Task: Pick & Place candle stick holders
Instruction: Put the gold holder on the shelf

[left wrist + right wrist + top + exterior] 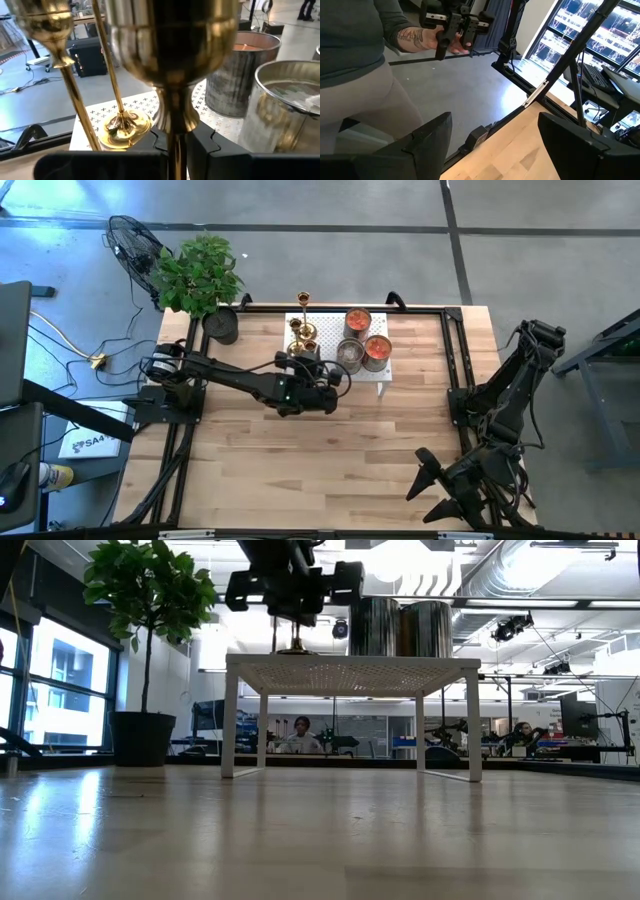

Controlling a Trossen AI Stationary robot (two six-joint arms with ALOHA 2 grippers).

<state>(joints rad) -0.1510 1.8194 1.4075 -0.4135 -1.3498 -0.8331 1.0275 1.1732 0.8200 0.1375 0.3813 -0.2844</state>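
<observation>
Gold candle stick holders stand on a white perforated stand (385,372) at the table's far middle. My left gripper (175,150) is shut on one holder (172,40), whose cup fills the left wrist view. Two more stand beyond it: one with its round base (122,129) on the stand, and one (50,30) whose foot is hidden. In the high view the gripper (306,360) sits at the stand's near left corner. My right gripper (492,145) hangs open over the table's near right corner (440,485), with nothing between its fingers. My left gripper pinches the holder's thin stem (175,135), just below the cup, between its two fingers (212,150). The fingers come in about level from the table's near side and lie across the stem. The holder is upright. I cannot tell whether its base (297,648) is on the stand.
Three open metal cans (358,321) (377,352) (349,355) stand on the right part of the stand, close beside the held holder. A potted plant (200,275) stands at the far left corner. A person (365,65) stands beyond the near right corner. Bare wood lies toward the near edge.
</observation>
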